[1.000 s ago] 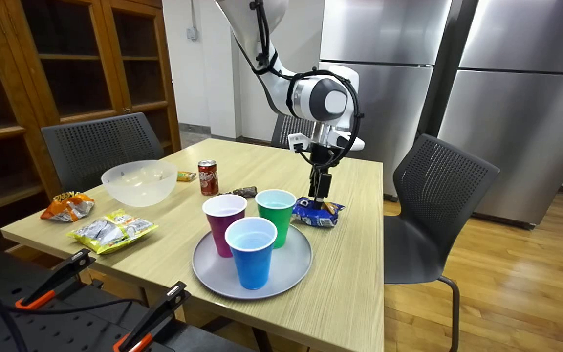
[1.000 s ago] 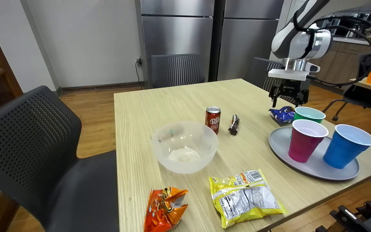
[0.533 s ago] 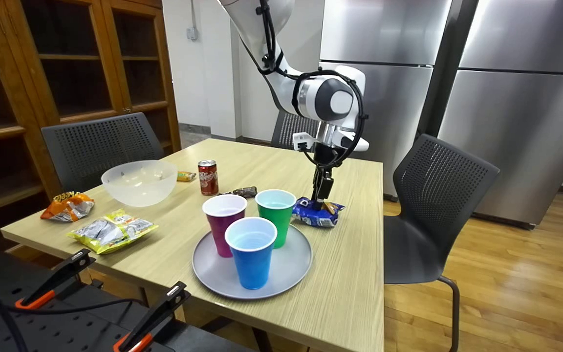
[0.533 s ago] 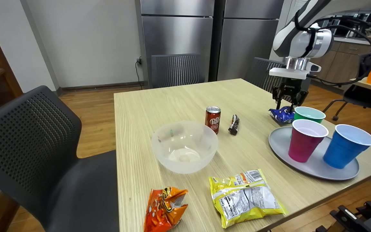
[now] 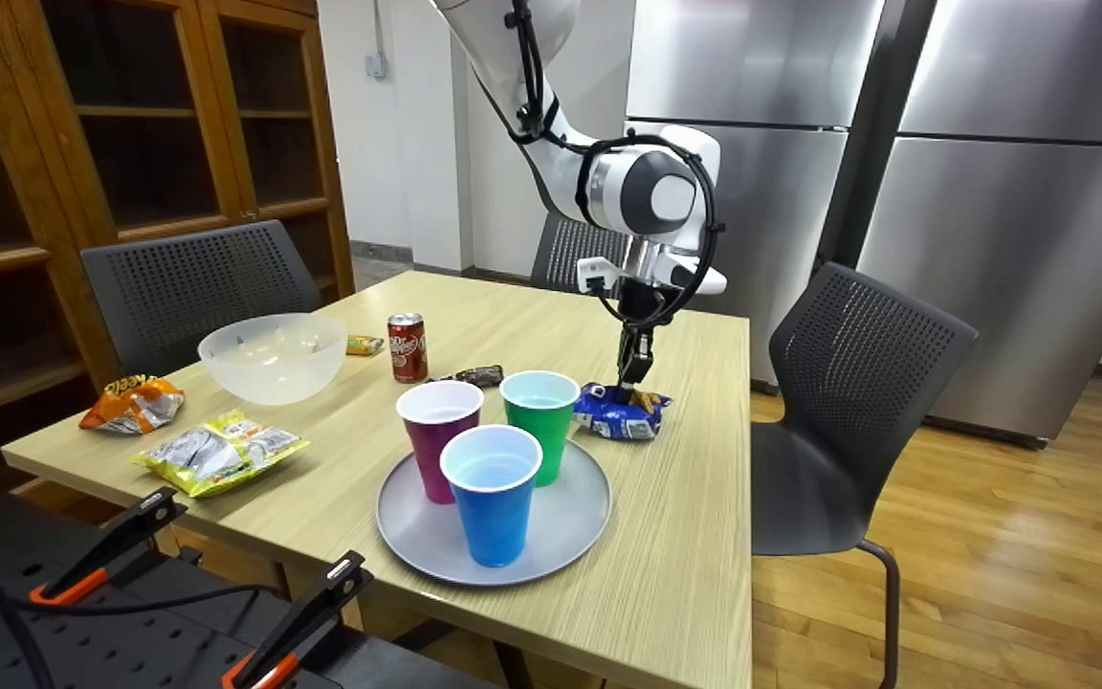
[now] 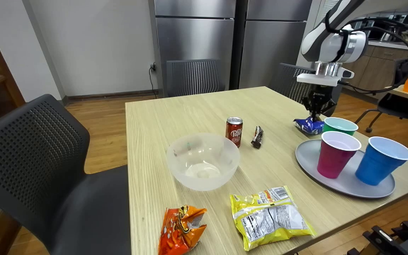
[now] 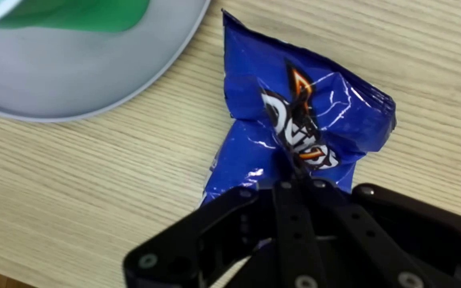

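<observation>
Black and clenched at the gripper [image 6: 314, 116], grasping the chip bag [image 7: 322, 120] near its middle; seemingly at the pickup step; likely calls next for lifting gently, straight up.

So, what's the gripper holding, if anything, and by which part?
The blue Doritos bag: the gripper is closed on a gathered pinch near the middle of its printed front, not an end or corner.
</observation>
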Tool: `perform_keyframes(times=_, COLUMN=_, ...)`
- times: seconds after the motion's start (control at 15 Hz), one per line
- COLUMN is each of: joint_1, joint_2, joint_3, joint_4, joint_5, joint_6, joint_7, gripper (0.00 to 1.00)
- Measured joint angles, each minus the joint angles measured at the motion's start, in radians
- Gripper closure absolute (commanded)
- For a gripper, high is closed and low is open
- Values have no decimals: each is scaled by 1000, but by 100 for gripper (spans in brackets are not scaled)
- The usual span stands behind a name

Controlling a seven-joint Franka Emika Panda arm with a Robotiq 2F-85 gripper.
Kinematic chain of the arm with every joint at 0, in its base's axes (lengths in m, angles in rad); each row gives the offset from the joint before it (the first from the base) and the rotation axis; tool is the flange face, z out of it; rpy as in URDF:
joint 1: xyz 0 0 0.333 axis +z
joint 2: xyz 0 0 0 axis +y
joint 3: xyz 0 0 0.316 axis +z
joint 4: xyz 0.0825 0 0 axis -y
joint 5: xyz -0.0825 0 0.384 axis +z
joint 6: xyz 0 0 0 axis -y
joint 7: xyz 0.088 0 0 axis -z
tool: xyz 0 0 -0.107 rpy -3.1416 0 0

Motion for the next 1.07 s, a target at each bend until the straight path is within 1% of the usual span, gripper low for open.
perform_keyframes(times=0.47, joint_1=0, joint_2=-32, joint_3=1, joint_4=1, joint_5=0, joint_6=2, joint_7=0, gripper=100)
perform_keyframes(times=0.8, joint_1=13, joint_2=-111, joint_3=11, joint_4=-12, joint_5=0, joint_6=7, joint_7=0, gripper=100)
perform_keyframes(times=1.07, joint_1=46, joint_2=-191, joint_3=16, joint_4=-53, joint_5=0, joint_6=32, joint_7=0, gripper=100)
